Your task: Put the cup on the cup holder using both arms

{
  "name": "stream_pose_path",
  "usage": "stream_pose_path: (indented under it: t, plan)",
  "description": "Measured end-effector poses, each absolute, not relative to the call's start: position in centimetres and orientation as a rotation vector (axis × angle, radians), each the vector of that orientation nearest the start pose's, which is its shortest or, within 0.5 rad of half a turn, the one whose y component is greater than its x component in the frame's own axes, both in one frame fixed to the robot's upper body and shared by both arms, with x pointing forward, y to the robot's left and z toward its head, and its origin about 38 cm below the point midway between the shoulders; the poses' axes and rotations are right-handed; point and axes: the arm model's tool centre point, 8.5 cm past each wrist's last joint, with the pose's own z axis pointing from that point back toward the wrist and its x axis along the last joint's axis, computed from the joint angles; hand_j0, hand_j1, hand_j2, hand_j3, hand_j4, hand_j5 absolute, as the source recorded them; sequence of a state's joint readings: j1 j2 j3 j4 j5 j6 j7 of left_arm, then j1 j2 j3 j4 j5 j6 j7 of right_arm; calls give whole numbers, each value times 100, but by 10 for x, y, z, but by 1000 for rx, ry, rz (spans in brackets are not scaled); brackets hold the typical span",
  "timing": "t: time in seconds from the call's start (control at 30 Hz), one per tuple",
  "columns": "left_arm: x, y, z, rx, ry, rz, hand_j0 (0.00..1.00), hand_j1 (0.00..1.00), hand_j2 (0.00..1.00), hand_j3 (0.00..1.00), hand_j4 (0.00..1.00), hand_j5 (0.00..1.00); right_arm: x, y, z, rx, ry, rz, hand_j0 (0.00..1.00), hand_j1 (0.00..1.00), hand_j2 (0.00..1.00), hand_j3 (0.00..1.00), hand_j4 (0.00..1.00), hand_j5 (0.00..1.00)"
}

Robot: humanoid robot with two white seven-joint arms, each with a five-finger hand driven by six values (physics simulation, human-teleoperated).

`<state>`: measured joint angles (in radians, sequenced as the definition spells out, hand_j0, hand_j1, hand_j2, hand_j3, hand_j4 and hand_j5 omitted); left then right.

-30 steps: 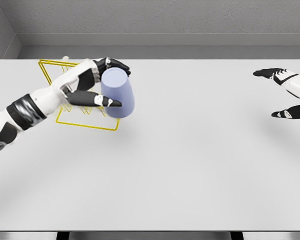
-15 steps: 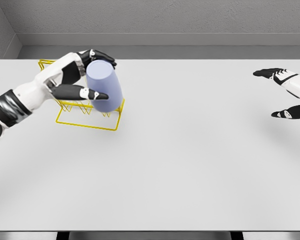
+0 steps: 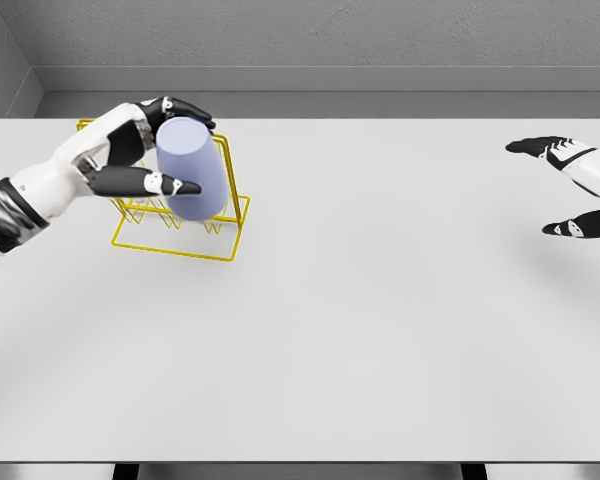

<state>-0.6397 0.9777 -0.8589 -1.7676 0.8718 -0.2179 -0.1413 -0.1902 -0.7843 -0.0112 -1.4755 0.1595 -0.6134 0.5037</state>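
Cup (image 3: 191,168) gripped in left hand (image 3: 140,150), now over rack (image 3: 175,235), shifted left from a second ago. Tilted, base up. Lowering onto a peg probably next. Right hand (image 3: 570,190) spread, idle, well apart at surface (image 3: 380,320) edge.

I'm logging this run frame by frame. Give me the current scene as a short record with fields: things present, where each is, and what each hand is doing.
cup: pale blue, held tilted above the cup holder
cup holder: yellow wire rack, on the table's far left
left hand: fingers wrapped around the cup
right hand: at the right edge, fingers spread, holding nothing
table: white
task status: cup not yet released on the holder
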Motion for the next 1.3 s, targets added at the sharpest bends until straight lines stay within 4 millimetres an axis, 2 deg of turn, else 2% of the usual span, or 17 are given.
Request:
stream_pose_path:
  t: [0.3, 0.37, 0.4, 0.43, 0.53, 0.97, 1.07, 1.17, 1.3]
  plan:
    - [405, 275, 247, -413, -1666, -820, 67, 67, 67, 67, 67, 67, 382, -411, 224, -452, -1669, 1479, 100, 100, 100, 100, 100, 100]
    - [405, 276, 246, -412, -1664, -819, 83, 83, 83, 83, 83, 83, 382, -411, 224, -452, -1670, 1479, 100, 100, 100, 100, 100, 100]
    - [405, 276, 246, -412, -1664, -819, 87, 87, 87, 87, 87, 87, 382, -411, 224, -451, -1669, 1479, 100, 100, 100, 100, 100, 100]
    - [405, 276, 246, -411, -1663, -819, 95, 95, 95, 95, 95, 95, 382, -411, 224, -451, -1669, 1479, 100, 100, 100, 100, 100, 100]
    - [405, 276, 247, -409, -1663, -821, 99, 99, 99, 99, 99, 99, 382, -411, 224, -452, -1669, 1478, 100, 100, 100, 100, 100, 100]
    - [404, 279, 257, -404, -1703, -837, 100, 100, 100, 100, 100, 100, 382, -411, 224, -452, -1669, 1478, 100, 100, 100, 100, 100, 100]
    - [394, 288, 266, -429, -1820, -843, 100, 100, 100, 100, 100, 100, 382, -411, 224, -452, -1670, 1478, 100, 100, 100, 100, 100, 100]
    - [382, 304, 263, -430, -1891, -824, 100, 100, 100, 100, 100, 100, 382, -412, 224, -453, -1670, 1478, 100, 100, 100, 100, 100, 100]
    - [371, 322, 253, -399, -1888, -806, 100, 100, 100, 100, 100, 100, 382, -412, 224, -453, -1669, 1477, 100, 100, 100, 100, 100, 100]
